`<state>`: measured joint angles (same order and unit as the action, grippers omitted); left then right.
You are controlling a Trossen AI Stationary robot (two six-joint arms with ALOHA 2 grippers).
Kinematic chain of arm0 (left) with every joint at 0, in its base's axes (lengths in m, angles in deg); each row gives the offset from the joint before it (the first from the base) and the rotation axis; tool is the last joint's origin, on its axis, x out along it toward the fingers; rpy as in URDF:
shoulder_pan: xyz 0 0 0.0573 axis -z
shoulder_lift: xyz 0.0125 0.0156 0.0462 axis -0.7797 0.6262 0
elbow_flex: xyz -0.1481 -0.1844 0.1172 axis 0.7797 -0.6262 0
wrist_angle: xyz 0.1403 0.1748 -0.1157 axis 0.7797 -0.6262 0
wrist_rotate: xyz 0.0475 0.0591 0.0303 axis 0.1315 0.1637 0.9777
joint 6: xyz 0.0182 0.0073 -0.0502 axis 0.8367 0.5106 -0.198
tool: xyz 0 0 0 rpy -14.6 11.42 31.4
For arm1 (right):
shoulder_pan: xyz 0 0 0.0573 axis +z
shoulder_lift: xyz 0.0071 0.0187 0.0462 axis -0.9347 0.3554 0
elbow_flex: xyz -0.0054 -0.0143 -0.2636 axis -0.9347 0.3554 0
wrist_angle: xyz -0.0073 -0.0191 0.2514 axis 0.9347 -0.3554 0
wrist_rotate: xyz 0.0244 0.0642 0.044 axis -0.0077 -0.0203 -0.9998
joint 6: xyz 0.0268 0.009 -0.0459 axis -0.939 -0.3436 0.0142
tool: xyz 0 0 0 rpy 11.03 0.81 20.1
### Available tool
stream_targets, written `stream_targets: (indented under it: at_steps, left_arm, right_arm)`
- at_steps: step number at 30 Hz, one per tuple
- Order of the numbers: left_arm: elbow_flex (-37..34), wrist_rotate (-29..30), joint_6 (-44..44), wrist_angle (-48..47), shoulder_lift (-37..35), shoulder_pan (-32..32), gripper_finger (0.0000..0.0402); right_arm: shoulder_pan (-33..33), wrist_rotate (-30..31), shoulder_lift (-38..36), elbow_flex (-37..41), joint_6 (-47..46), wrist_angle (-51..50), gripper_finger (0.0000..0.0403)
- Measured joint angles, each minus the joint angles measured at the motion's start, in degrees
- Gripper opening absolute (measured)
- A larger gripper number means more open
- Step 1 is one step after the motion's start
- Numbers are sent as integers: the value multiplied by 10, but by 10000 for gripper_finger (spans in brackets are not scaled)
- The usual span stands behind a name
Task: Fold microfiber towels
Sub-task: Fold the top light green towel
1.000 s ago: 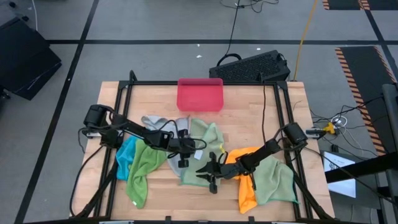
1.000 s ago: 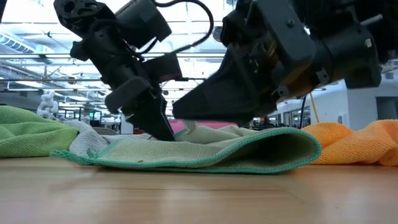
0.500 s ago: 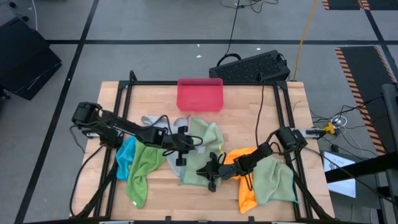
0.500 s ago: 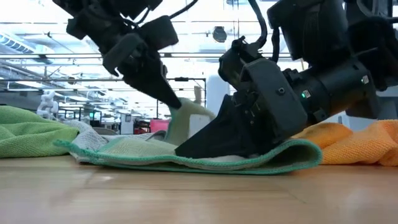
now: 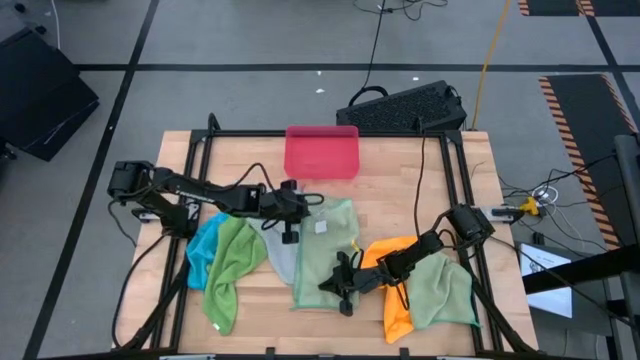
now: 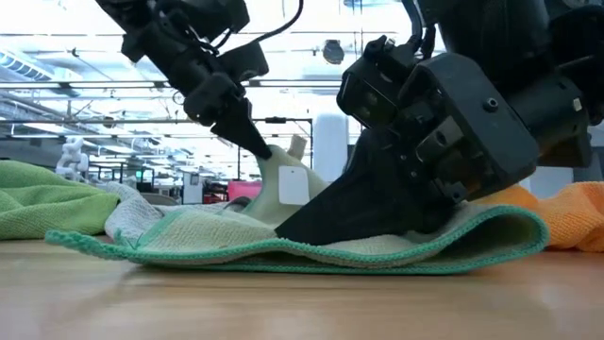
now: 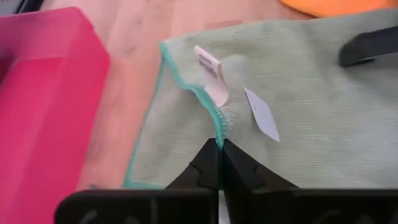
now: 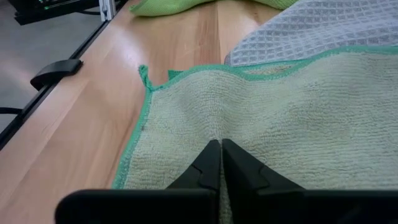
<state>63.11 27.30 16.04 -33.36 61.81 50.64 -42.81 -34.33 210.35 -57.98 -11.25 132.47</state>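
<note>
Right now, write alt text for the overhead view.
Both grippers pinch the pale green towel mid-table: the left gripper at its far edge, the right gripper at its near edge. A pink tray sits behind.

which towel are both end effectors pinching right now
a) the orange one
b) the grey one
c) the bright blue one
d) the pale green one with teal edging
d: the left end effector is shut on the edge of the pale green towel by its tags, and the right end effector is shut on the same towel, near another edge.
</note>
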Motion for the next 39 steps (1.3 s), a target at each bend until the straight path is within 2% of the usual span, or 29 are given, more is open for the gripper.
stream_targets:
  at_steps: [5,17,23,27,31,39]
  left_arm:
    - [0,-4,16,-6,0,-25,23]
    - [0,-22,31,3,6,-73,25]
    - [0,-25,34,-2,6,-74,6]
    - [0,-25,35,-1,6,-74,12]
    - [0,-49,34,-2,6,-74,5]
    - [0,-49,41,-6,8,-75,19]
  right_arm:
    - [0,0,0,0,0,-1,6]
    - [0,0,1,1,-1,25,9]
    - [0,40,-7,2,-3,34,50]
    - [0,44,-30,2,-2,14,94]
    - [11,46,-63,2,14,-20,127]
    - [41,60,-81,1,52,-56,131]
